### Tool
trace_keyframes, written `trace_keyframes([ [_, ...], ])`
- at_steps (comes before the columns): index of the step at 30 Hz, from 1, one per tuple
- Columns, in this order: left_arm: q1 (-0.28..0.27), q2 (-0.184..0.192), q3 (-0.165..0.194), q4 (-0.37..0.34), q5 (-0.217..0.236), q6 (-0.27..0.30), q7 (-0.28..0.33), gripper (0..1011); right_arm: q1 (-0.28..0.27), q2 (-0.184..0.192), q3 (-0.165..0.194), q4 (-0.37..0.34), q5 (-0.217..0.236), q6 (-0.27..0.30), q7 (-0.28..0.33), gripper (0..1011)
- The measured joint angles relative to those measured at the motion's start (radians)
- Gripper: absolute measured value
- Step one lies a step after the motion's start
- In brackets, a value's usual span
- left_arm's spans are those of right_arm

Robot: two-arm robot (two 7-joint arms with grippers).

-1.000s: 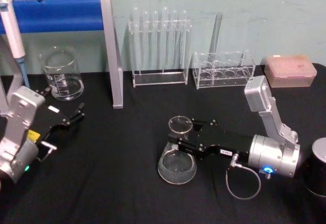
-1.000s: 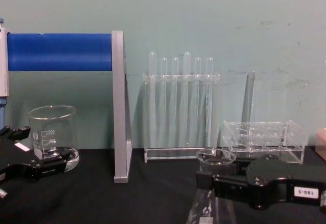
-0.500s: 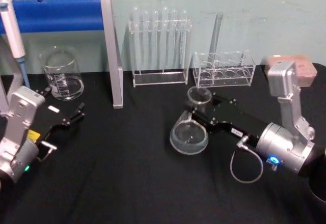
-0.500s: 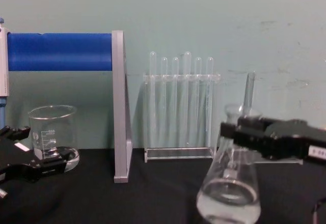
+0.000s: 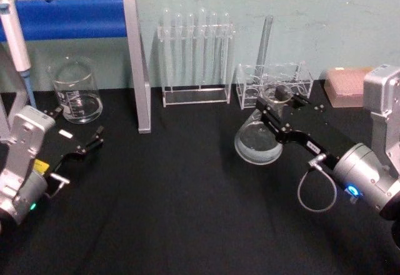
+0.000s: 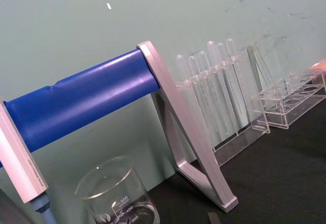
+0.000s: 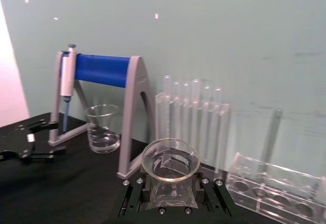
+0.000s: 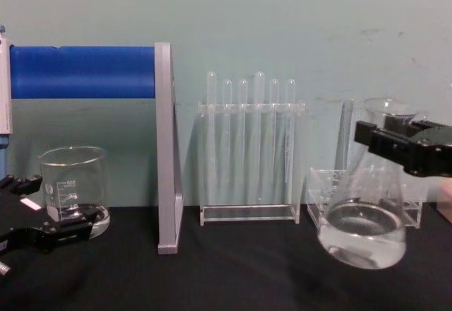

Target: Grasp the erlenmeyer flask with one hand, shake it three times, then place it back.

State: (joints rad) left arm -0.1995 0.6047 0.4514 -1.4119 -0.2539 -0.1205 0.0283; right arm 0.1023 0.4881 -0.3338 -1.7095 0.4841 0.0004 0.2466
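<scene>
1. Clear glass erlenmeyer flask [image 5: 258,142] right of centre in the head view, lower right in the chest view [image 8: 364,230]. Hangs tilted, raised off the black tabletop [image 5: 162,212], just in front of the low clear rack [image 5: 275,86]. Holds what looks like a little clear liquid in its wide base.
2. Black right gripper [image 5: 275,102] at the flask's neck, reaching in from the lower right of the head view. Jaws pinching the neck just under the flared rim.
3. In the right wrist view, black fingers [image 7: 133,193] either side of the glass, with the flask's open mouth [image 7: 170,159] low in the middle of the frame.
4. In the chest view, same gripper [image 8: 387,143] coming in from the right edge at mid height, across the flask's neck.
5. Parked left gripper [image 5: 88,145] at the left of the head view, low over the tabletop, near the beaker [image 5: 76,92]. Jaws spread, holding nothing.
6. Along the top of the head view: blue-barred stand [image 5: 69,17] with a pipette [image 5: 15,37] at upper left, tall test tube rack [image 5: 195,56] at upper centre, pink box [image 5: 347,82] towards the right edge.
</scene>
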Motion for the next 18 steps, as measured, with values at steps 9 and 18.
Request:
trace_keyframes([
  [9,0.0,0.0,0.0,0.0,0.0,0.0,0.0,1001,-0.046,-0.009,0.049,-0.035,-0.033,0.011,-0.051,452],
  [18,0.0,0.0,0.0,0.0,0.0,0.0,0.0,1001,-0.067,-0.024,0.076,-0.049,-0.05,0.029,-0.067,452],
])
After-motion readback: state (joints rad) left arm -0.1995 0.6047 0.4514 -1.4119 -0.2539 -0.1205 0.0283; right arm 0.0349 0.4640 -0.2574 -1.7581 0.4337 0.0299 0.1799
